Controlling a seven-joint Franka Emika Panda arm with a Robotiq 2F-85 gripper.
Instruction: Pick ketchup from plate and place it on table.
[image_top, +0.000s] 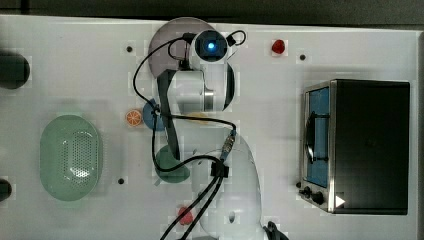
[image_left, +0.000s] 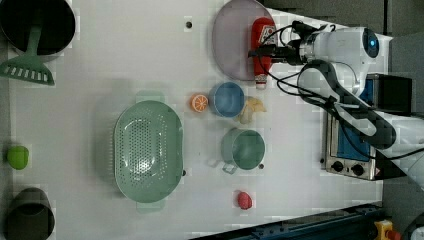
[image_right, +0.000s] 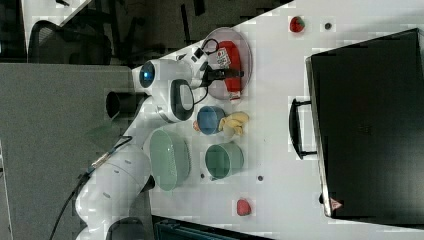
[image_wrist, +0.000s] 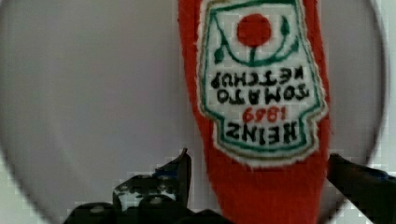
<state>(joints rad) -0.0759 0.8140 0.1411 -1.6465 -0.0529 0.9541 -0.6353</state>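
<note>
The gripper (image_wrist: 257, 172) is spread wide, holding nothing, with one finger on each side of the ketchup (image_wrist: 261, 93) bottle's red body just past the lower edge of its label. The bottle lies flat on the plate (image_wrist: 93, 93), label up (white cap end sticks out over the plate rim in the left view). In the left view the gripper (image_left: 261, 54) sits right over the bottle (image_left: 262, 37), on the plate (image_left: 232, 40).

Step in hand, as judged: final descent and closing for the pick. To do it well, the fingers should stay centred across the bottle's width and drop low enough to catch its sides, not the rounded top, stopping short of the plate. The body looks soft (fabric-like), so a firm squeeze is probably needed. Lift straight up before moving off to bare table (image_left: 125, 60), away from the blue bowl (image_left: 227, 99) near the hand.
</note>
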